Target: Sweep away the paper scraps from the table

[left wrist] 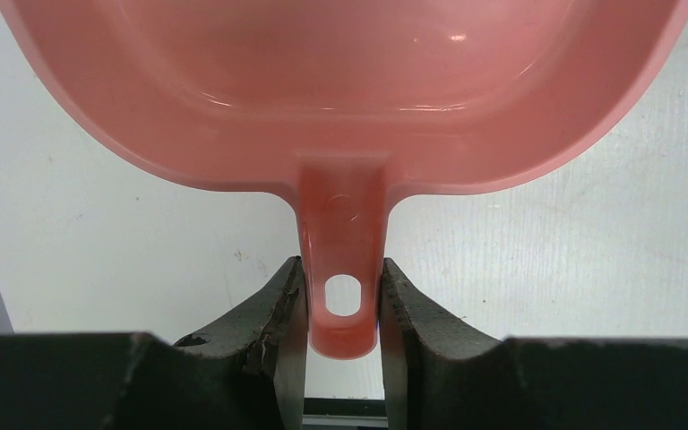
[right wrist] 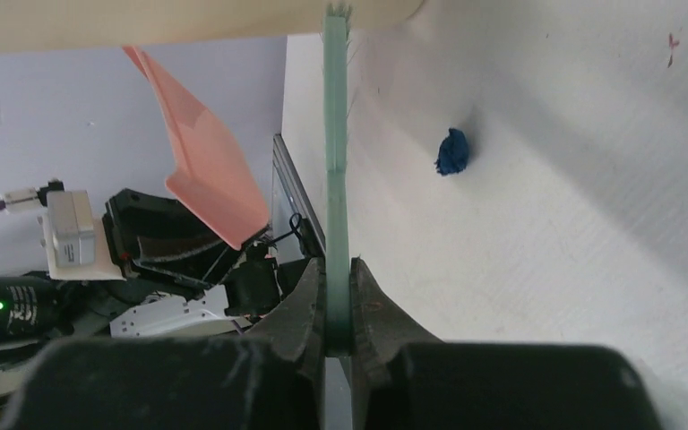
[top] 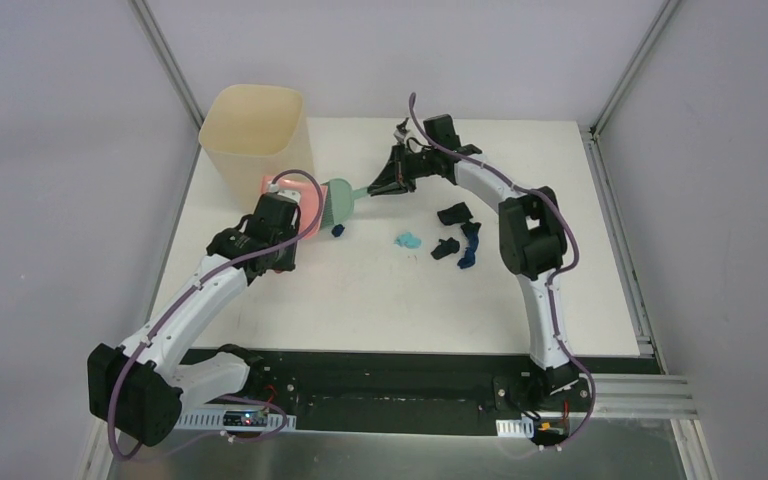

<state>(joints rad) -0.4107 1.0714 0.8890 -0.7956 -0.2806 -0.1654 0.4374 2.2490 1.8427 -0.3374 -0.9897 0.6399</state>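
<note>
My left gripper (top: 282, 212) is shut on the handle (left wrist: 343, 269) of the pink dustpan (top: 305, 203), just in front of the cream bin. The pan's inside (left wrist: 349, 90) shows no scraps. My right gripper (top: 392, 182) is shut on the thin handle (right wrist: 335, 179) of the teal brush (top: 340, 198), whose head is next to the pan. Paper scraps lie on the white table (top: 360, 300): a dark blue one (top: 338, 231) near the brush, also in the right wrist view (right wrist: 452, 150), a light blue one (top: 407, 240), two black ones (top: 455, 213) (top: 445, 248) and a dark blue one (top: 470, 245).
The tall cream bin (top: 255, 135) stands at the table's back left corner, its wall along the top of the right wrist view (right wrist: 143, 22). The right arm's elbow (top: 532, 235) stands just right of the scrap cluster. A metal frame rail (top: 615, 210) runs along the right edge.
</note>
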